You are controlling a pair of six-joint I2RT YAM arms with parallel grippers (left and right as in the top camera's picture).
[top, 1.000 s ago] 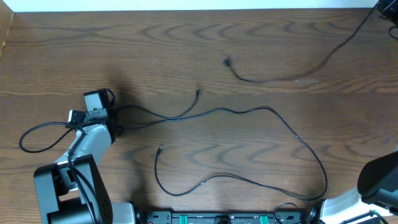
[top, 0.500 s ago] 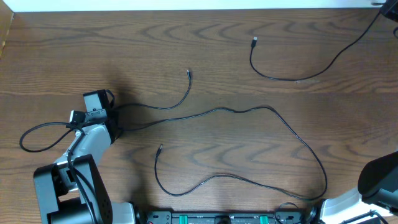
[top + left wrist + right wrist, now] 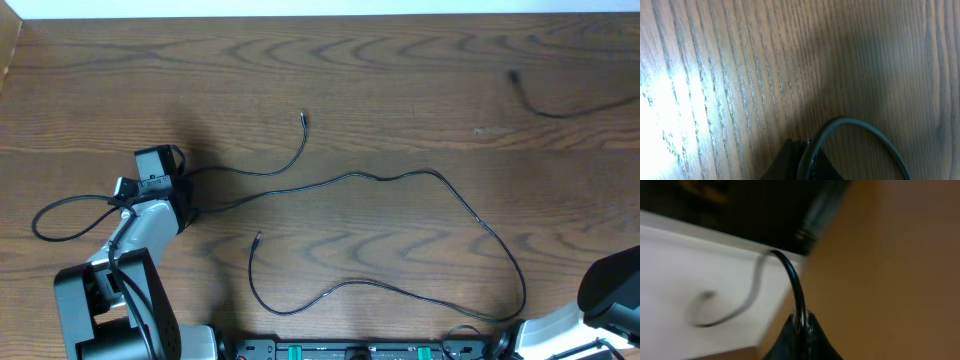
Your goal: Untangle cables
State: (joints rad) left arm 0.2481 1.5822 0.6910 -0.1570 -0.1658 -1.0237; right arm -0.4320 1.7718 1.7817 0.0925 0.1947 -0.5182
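Left fingers (image 3: 801, 159) are pressed together low over the worktop (image 3: 400, 60), pinching a black cable (image 3: 865, 125). Two cables fan out from that arm: a short cable (image 3: 285, 165) ending in a plug (image 3: 303, 118), and a long cable (image 3: 480, 224) looping toward the near edge. Right fingers (image 3: 801, 336) pinch a black cord (image 3: 796, 292) beyond the worktop's edge. A blurred cable (image 3: 548, 112) lies far right.

Risk: a hard tug could whip that plug end off the worktop, or the thin cord could slip from the pinch.

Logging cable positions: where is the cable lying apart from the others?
Overhead view, back right of the table: the separate cable runs off the right side, blurred, well above the long looping cable.
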